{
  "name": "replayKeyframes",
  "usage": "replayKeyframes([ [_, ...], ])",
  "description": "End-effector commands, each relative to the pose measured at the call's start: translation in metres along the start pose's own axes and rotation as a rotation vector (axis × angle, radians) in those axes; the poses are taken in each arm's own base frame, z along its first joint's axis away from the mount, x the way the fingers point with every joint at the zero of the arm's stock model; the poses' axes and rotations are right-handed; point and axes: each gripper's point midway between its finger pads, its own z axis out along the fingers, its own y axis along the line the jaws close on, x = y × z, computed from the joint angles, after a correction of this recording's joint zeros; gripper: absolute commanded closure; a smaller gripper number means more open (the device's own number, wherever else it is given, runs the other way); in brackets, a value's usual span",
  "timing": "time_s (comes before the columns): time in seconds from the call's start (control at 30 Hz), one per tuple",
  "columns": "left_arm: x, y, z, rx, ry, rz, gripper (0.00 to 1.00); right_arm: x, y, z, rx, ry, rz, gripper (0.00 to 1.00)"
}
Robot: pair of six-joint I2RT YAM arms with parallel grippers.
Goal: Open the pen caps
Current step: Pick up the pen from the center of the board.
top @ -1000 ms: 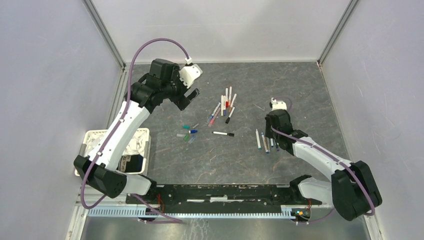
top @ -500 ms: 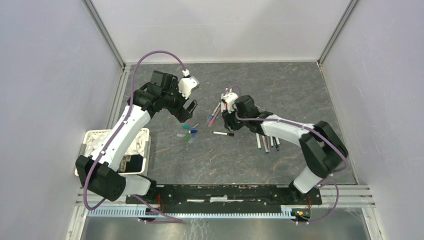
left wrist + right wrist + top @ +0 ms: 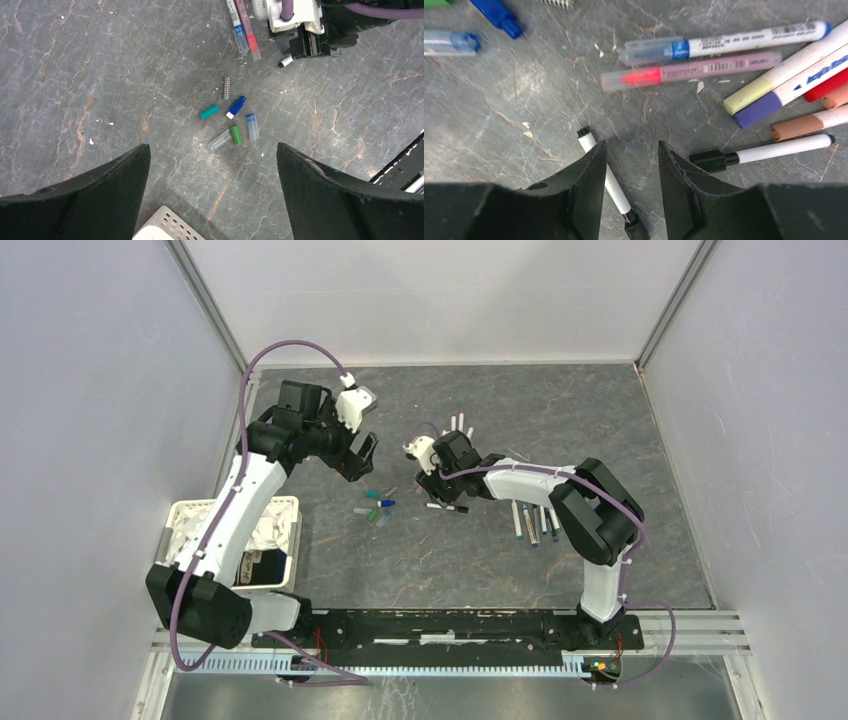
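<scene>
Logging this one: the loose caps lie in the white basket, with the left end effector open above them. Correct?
No. The left wrist view shows the loose caps lying on the grey table, outside the white basket, not in it. The left end effector is open above them, as stated.

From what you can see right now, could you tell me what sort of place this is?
Probably a lab robot test cell: plain white walls box in a grey stone-patterned table, left arm and right arm bolted at its edge, pens scattered.
</scene>
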Motion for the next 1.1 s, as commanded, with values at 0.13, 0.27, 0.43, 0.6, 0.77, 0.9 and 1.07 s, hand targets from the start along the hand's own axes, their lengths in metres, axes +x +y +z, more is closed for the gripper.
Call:
replayKeyframes([
  [0.13, -0.010, -0.002, -0.015, 0.022, -0.042, -0.038, 0.00, 0.028, 0.006, 0.005, -0.022, 0.083, -0.049, 0.54],
  [0.27, -0.014, -0.001, -0.018, 0.018, -0.050, -0.034, 0.00, 0.036, 0.007, 0.005, -0.014, 0.097, -0.034, 0.54],
  [0.43, -0.014, 0.001, -0.020, 0.009, -0.052, -0.032, 0.00, 0.010, 0.000, -0.008, 0.027, 0.026, -0.021, 0.54],
  [0.6, -0.014, 0.004, -0.021, -0.008, -0.049, -0.029, 0.00, -0.032, -0.001, -0.028, 0.022, -0.075, -0.019, 0.52],
  [0.77, -0.014, 0.006, -0.023, -0.021, -0.051, -0.021, 0.00, -0.039, 0.012, -0.038, -0.045, -0.104, -0.034, 0.48],
  [0.9, -0.014, 0.005, -0.022, -0.018, -0.051, -0.023, 0.00, -0.016, 0.022, -0.031, -0.103, -0.036, -0.054, 0.42],
  [1.07, -0.016, 0.004, -0.023, -0.009, -0.056, -0.029, 0.00, 0.015, 0.022, -0.015, -0.100, 0.056, -0.074, 0.41],
])
